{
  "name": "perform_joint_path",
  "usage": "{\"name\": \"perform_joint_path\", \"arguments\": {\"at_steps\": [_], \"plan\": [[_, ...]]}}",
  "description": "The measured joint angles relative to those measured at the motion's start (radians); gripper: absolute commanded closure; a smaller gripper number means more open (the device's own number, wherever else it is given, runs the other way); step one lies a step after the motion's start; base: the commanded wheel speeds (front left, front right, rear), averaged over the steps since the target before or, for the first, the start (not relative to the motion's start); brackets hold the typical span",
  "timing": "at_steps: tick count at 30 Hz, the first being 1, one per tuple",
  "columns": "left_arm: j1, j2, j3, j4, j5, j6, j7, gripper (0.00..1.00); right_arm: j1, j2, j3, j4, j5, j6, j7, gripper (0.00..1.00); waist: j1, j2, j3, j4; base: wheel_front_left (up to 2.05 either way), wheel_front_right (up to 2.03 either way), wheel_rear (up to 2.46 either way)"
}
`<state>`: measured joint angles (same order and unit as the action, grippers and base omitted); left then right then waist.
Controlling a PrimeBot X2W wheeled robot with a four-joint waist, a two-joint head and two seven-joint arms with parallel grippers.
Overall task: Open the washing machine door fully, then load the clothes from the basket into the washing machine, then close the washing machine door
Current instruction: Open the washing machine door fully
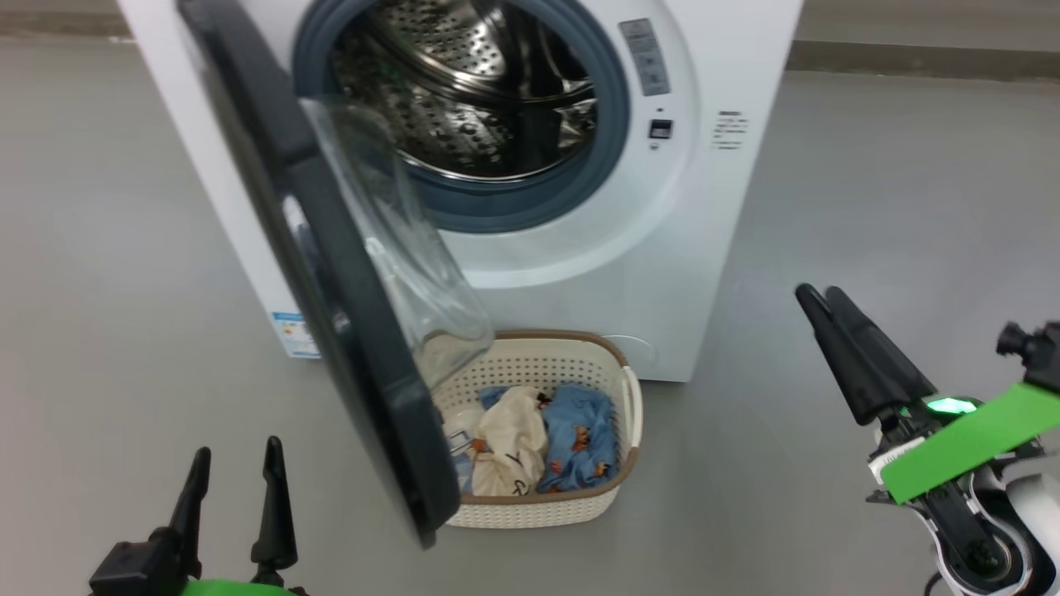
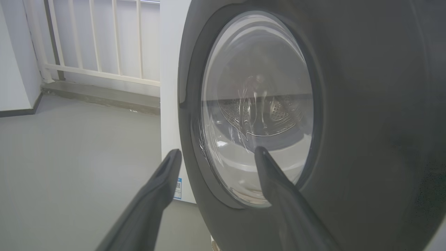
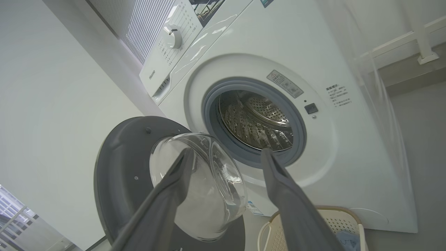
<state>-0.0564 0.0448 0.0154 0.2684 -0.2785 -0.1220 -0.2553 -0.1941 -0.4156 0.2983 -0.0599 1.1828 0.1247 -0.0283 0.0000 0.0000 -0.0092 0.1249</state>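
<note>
On the grey floor (image 1: 745,513) at the foot of the washing machine (image 1: 580,273), the basket (image 1: 546,356) holds the clothes (image 1: 580,439), blue printed pieces beside a cream one, its left end hidden behind the washing machine door (image 1: 331,273), which stands swung out with its glass bowl towards the steel drum (image 1: 472,91). The left gripper (image 1: 237,447) hangs low on the door's outer side, fingers spread, holding nothing. The right gripper (image 1: 818,291) is off to the machine's right, its fingers parted and empty in the right wrist view.
</note>
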Motion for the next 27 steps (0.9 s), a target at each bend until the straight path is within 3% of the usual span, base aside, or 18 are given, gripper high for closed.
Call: {"name": "perform_joint_path", "arguments": {"at_steps": [4, 8, 13, 20, 27], "plan": [[0.001, 0.0, 0.011, -0.009, 0.0, 0.0, 0.0, 0.0, 0.024, -0.036, 0.028, 0.044, -0.069, 0.0, -0.149, 0.0, 0.0, 0.0, -0.001, -0.042, 0.0, 0.0, 0.0], [0.004, 0.0, 0.024, -0.013, 0.0, 0.001, 0.0, 0.0, 0.028, -0.047, 0.023, 0.086, -0.09, 0.0, -0.209, 0.0, 0.0, 0.0, -0.002, -0.077, 0.0, 0.0, 0.0], [0.016, 0.0, 0.038, -0.033, 0.003, 0.001, 0.0, 0.0, 0.074, -0.04, -0.027, 0.135, -0.207, 0.0, -0.221, 0.0, 0.0, 0.0, -0.005, -0.111, 0.0, 0.0, 0.0], [0.022, -0.001, 0.05, -0.046, 0.009, 0.001, 0.0, 0.0, 0.115, 0.037, -0.153, 0.157, -0.43, 0.0, -0.224, 0.0, 0.0, 0.0, 0.001, -0.139, 0.0, 0.0, 0.0], [0.024, -0.002, 0.051, -0.048, 0.009, 0.001, 0.0, 0.0, 0.142, 0.073, -0.2, 0.198, -0.548, 0.0, -0.224, 0.0, 0.0, 0.0, 0.008, -0.143, 0.0, 0.0, 0.0]]}}
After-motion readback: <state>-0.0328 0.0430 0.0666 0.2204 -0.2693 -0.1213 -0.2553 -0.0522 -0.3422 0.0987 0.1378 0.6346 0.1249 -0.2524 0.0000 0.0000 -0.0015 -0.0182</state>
